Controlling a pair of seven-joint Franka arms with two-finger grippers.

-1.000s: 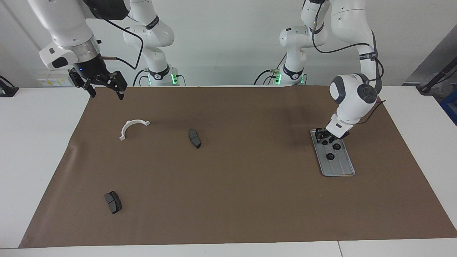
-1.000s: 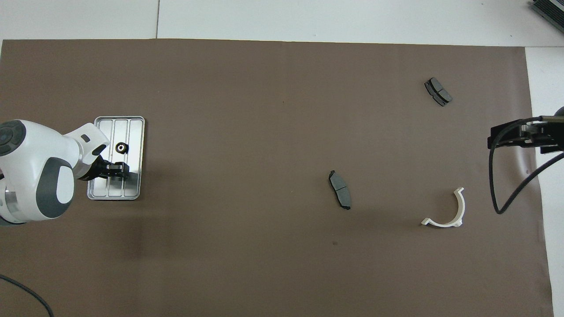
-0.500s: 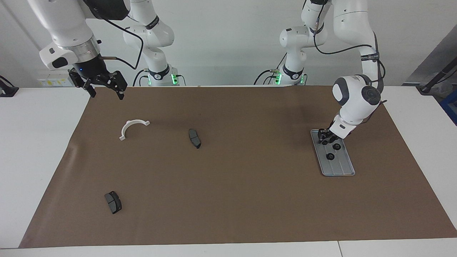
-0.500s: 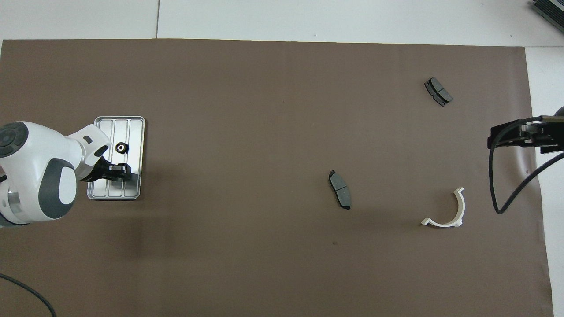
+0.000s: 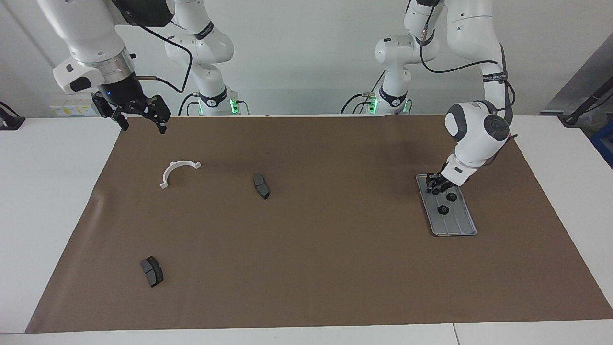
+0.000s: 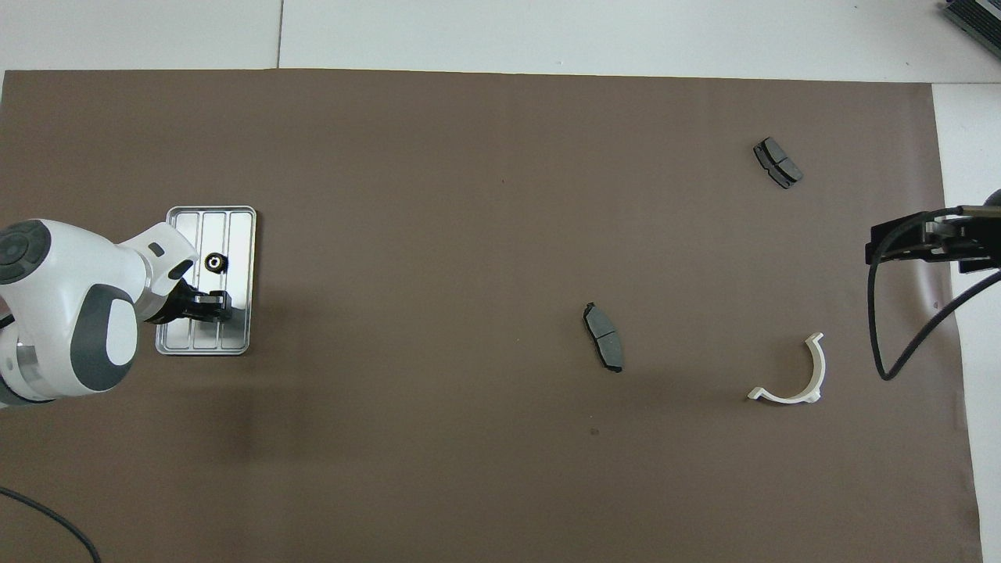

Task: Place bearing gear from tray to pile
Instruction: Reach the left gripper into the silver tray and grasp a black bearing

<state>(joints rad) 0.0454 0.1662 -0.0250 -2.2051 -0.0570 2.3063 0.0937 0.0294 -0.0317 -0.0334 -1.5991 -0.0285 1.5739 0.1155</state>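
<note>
**A:** What shows from the facing view?

**B:** The left end effector (image 5: 435,186) is down in the metal tray (image 5: 457,227) at the left arm's end of the tabletop; I cannot tell whether it grips anything. Two gears (image 5: 443,210) lie just beside it. The right end effector (image 5: 141,116) waits raised, fingers apart.

**A:** And overhead?

**B:** One gear (image 6: 213,263) lies in the tray (image 6: 235,234). A white half-ring bracket (image 6: 794,378) and two brake pads (image 6: 603,337) lie well apart.

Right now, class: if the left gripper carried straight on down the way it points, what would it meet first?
Most likely the tray: the left gripper points down at its end nearer the robots, beside a small black gear. Whether something lies under its tips is hidden.
</note>
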